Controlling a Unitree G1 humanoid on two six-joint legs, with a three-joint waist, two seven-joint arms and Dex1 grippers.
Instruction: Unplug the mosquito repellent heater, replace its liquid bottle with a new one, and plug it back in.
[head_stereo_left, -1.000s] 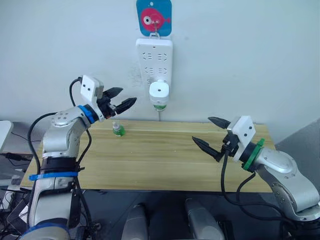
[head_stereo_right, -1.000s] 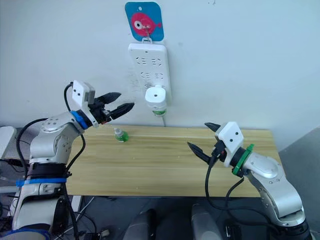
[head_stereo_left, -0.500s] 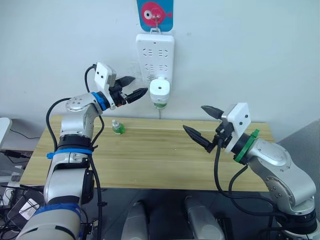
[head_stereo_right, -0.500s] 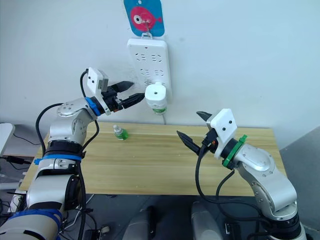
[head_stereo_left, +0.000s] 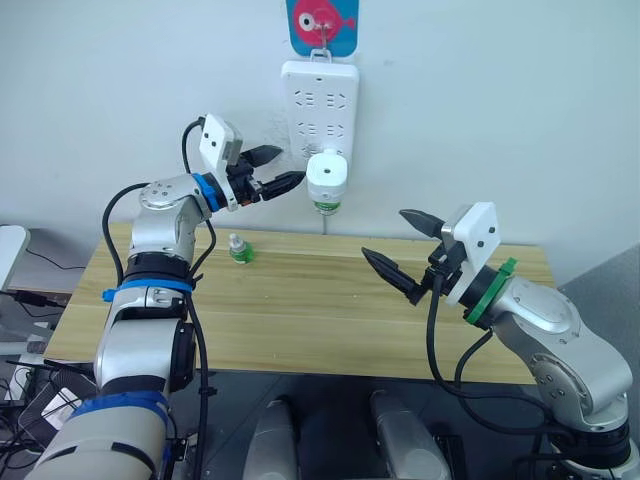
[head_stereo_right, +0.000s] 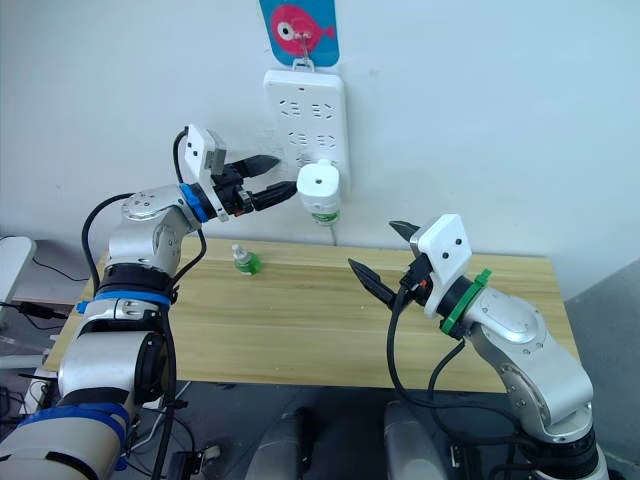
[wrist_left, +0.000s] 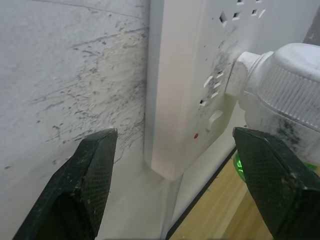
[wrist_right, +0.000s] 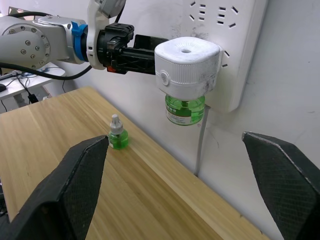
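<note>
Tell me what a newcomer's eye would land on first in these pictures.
The white mosquito repellent heater, its green bottle hanging beneath, sits plugged into the power strip on the wall, under a blue fish hook. The left gripper is raised right beside the heater, fingers open. A small green spare bottle stands on the wooden table, and the right gripper hovers open over the table's right part.

Two head cameras look forward and down over the bench (head_stereo_left: 300, 310) toward the wall. The left wrist camera sits close to the power strip (wrist_left: 185, 85). The right wrist camera views the same strip from farther back.
</note>
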